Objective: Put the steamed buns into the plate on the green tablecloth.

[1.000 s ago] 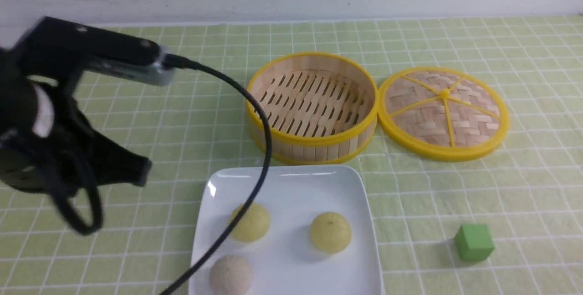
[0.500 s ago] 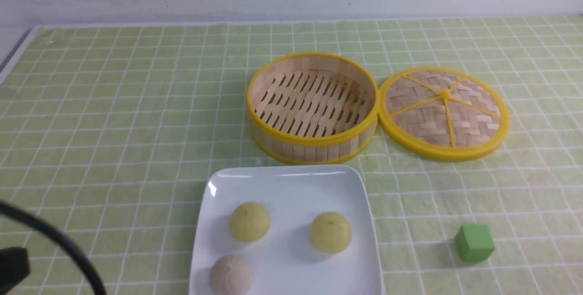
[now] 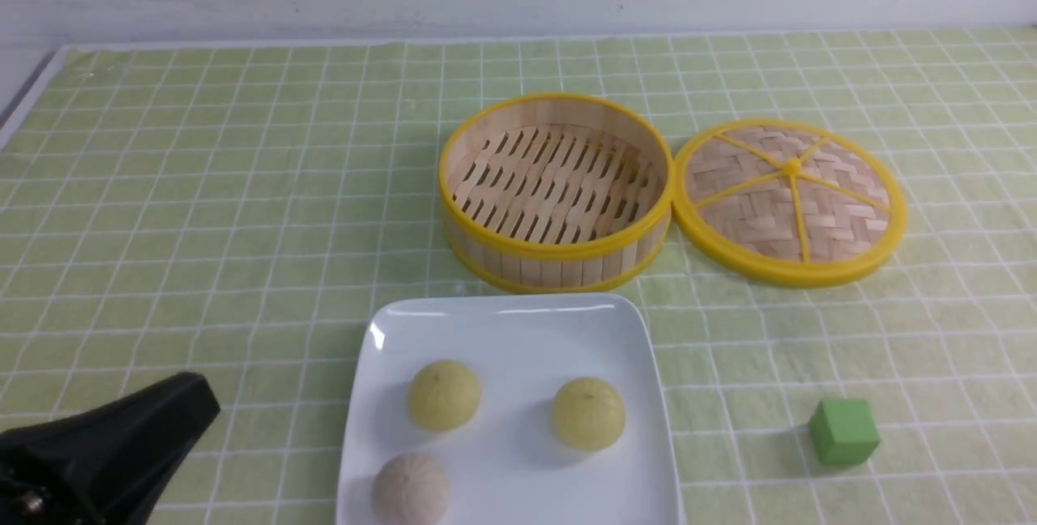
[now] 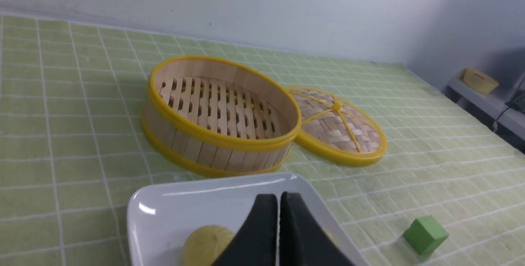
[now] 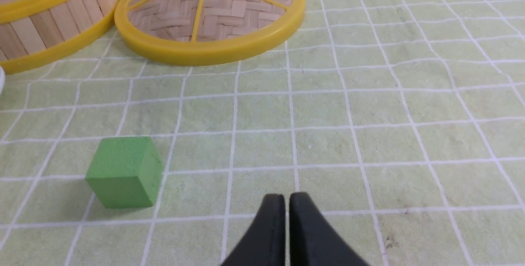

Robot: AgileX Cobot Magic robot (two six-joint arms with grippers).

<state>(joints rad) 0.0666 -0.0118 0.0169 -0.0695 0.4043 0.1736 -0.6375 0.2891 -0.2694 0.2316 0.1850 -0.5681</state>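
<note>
With left claw (image 4: 277,196) and right claw (image 5: 287,196) closed, could knock yellow bun (image 3: 444,395) toward left edge of plate (image 3: 518,308) by swinging too low.

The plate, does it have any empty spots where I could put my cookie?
Yes! The plate has a bare strip along its far edge, and more room nearer you, right of the beige bun. It's crowded on the left, where that bun sits close to a yellow bun.

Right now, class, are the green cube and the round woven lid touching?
Apart: the front view shows tablecloth between the cube and the lid.
</note>
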